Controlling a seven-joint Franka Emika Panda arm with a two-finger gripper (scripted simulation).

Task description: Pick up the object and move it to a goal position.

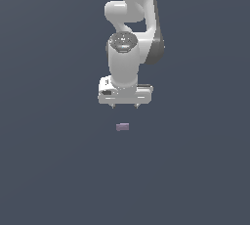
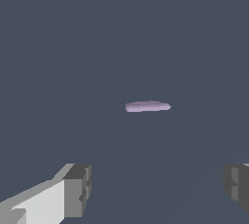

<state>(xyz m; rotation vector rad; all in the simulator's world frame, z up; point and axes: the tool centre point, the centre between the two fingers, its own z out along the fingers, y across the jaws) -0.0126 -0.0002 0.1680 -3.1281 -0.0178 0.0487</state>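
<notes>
Step in hand, as judged: approach and grasp; nothing is held yet. The gripper (image 1: 125, 105) is spread wide, with both fingertips (image 2: 78, 189) seen far apart in the wrist view and only bare floor between them.

The object (image 1: 122, 127), a small flat mauve block, lies on the dark floor (image 1: 49, 170). In the exterior view it sits just below the gripper, close to centred under it, clear of both jaws. No goal marker can be made out in either view.

To do it well:
- The block should be centred between the 2 fingers before any descent; in the wrist view it (image 2: 148, 106) appears ahead of the finger line, so a small lateral correction is likely needed.
- The descent should be kept vertical, almost to the floor, since the block is thin.
- The jaws should be closed across the short side.

Pose: the arm (image 1: 128, 33) is folded above the hand, wrist straight down, fingers pointed at the floor.
</notes>
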